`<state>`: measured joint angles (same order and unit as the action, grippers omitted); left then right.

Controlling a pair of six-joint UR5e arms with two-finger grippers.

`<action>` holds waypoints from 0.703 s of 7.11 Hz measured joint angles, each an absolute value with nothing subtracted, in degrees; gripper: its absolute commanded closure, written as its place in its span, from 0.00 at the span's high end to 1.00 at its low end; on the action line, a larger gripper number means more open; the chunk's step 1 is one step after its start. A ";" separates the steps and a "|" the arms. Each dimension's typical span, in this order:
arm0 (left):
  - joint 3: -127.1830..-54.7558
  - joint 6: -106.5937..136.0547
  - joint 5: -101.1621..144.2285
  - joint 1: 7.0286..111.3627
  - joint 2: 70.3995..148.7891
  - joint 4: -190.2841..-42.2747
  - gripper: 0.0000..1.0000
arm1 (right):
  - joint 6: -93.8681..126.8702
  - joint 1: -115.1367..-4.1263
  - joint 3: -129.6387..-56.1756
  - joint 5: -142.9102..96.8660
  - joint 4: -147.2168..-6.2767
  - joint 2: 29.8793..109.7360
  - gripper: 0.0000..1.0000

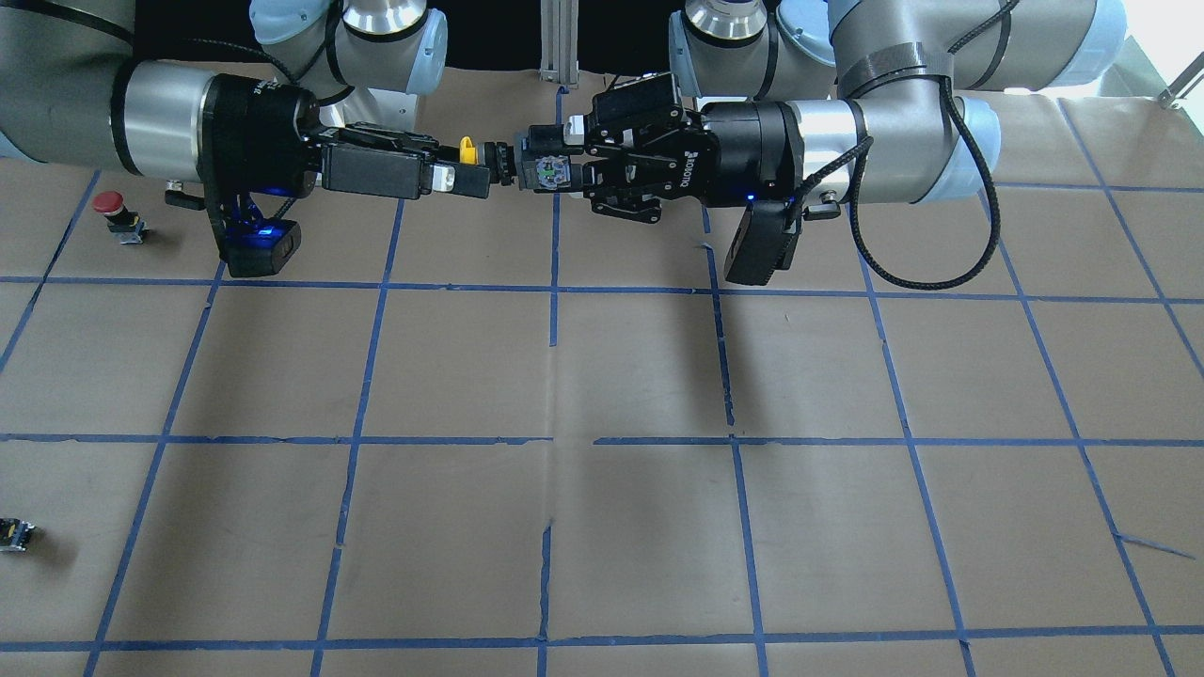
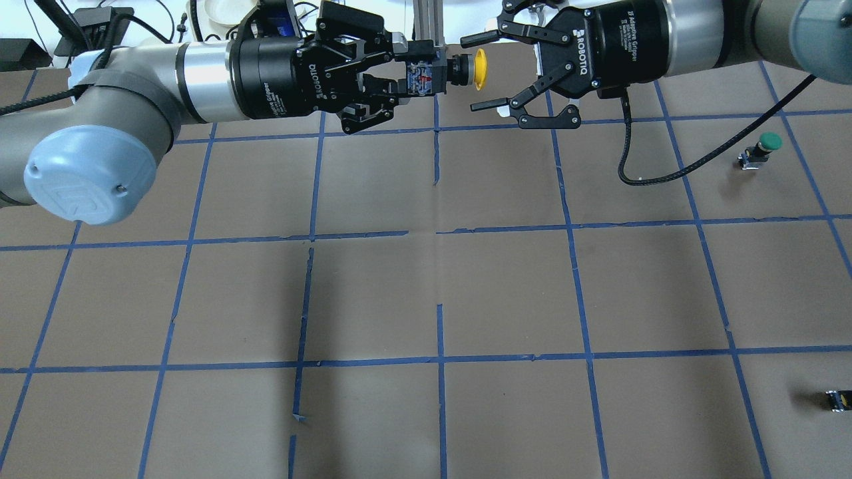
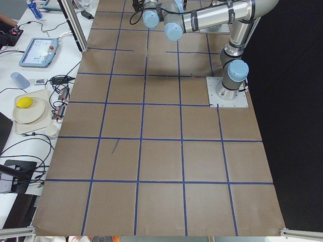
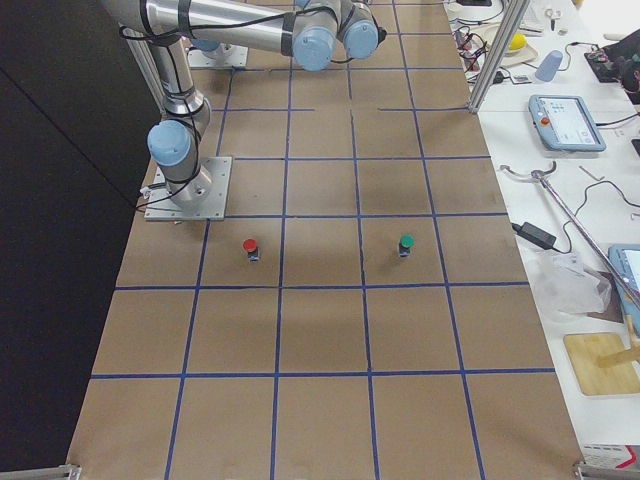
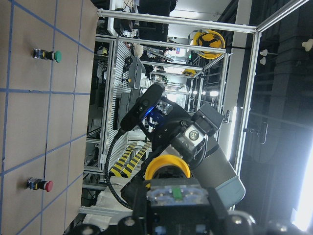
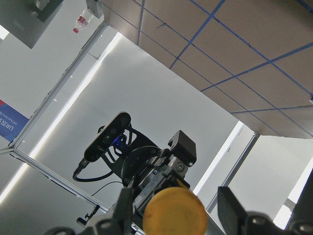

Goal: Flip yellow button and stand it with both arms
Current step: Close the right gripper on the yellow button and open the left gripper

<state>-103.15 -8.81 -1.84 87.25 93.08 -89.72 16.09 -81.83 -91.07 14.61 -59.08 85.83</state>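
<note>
Yellow button (image 2: 456, 71) hung sideways in the air over the bench (image 2: 466, 279), at the top middle of the overhead frame, with its cap turned toward the frame's right. We saw the left claw (image 2: 414, 70) clamped on its square contact block. The neck and cap stuck out free beyond the fingertips. The right claw (image 2: 474, 73) faced it from the frame's right, spread wide, with one finger on either side of the cap and neither touching it. We found the same gaps in the right wrist view, where the cap sat at the bottom middle between the fingers. In the front-facing view the two claws met at the top middle, about level with each other. A green button (image 2: 765, 145) sat on the bench near the right edge of the overhead frame. A red button's dark block (image 2: 837, 399) lay at its lower right. The red button (image 1: 113, 214) sat at the upper left of the front-facing frame. Both were well apart from the claws.
</note>
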 measured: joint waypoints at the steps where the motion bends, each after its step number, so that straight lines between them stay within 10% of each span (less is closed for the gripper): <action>1: -103.15 -8.74 -1.84 87.25 93.08 -89.65 0.14 | 15.92 -81.81 -91.01 14.64 -59.07 85.90 0.29; 2: -103.14 -8.71 -1.83 87.26 93.08 -89.59 0.22 | 15.67 -81.78 -90.99 14.68 -59.07 85.91 0.29; 3: -103.15 -8.59 -1.83 87.27 93.09 -89.57 0.88 | 15.44 -81.76 -90.97 14.68 -59.12 85.89 0.29; 5: -103.18 -7.99 -1.76 87.27 93.26 -89.57 0.99 | 15.31 -81.69 -90.93 14.72 -59.16 85.84 0.29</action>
<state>-103.18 -7.99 -1.76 87.27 93.26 -89.57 15.31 -81.69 -90.93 14.72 -59.16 85.84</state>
